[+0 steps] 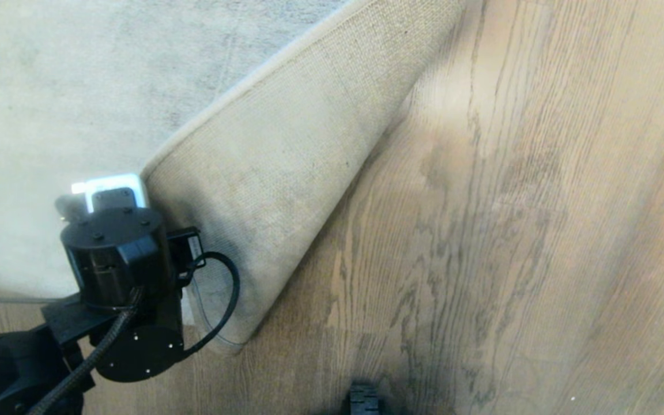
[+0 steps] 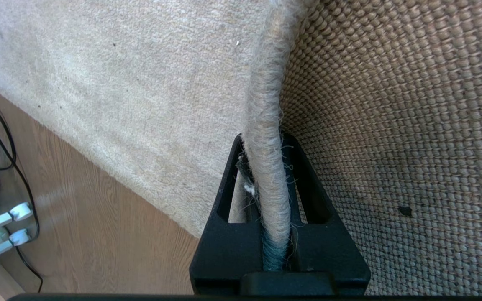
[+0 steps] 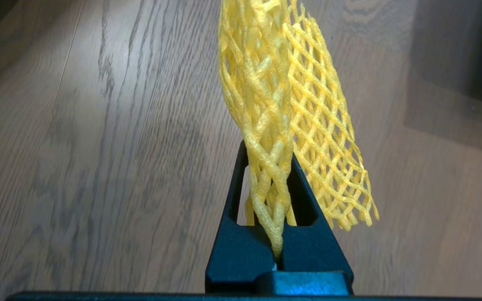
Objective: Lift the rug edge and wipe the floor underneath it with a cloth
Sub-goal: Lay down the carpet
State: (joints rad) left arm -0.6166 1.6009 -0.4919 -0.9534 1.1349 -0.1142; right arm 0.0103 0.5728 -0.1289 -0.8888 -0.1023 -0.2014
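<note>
Left gripper (image 2: 266, 150) clamped on rug edge (image 2: 266, 104) at eight o'clock, backing upturned, right gripper (image 3: 276, 167) pinching yellow cloth (image 3: 283, 96) above bare floor (image 1: 510, 230), open planks toward three o'clock.

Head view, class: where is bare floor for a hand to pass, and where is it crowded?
Bare floor lies right of the folded-back rug edge, out to the picture's right side. It is crowded at lower left, where the left end effector pinches the rug's border. The right end effector holds the cloth above bare planks.

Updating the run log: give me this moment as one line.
left gripper: shut on pale grey rug edge, beige woven backing up | right gripper: shut on yellow mesh cloth, above brown wood-grain floor | wiping: not seen
</note>
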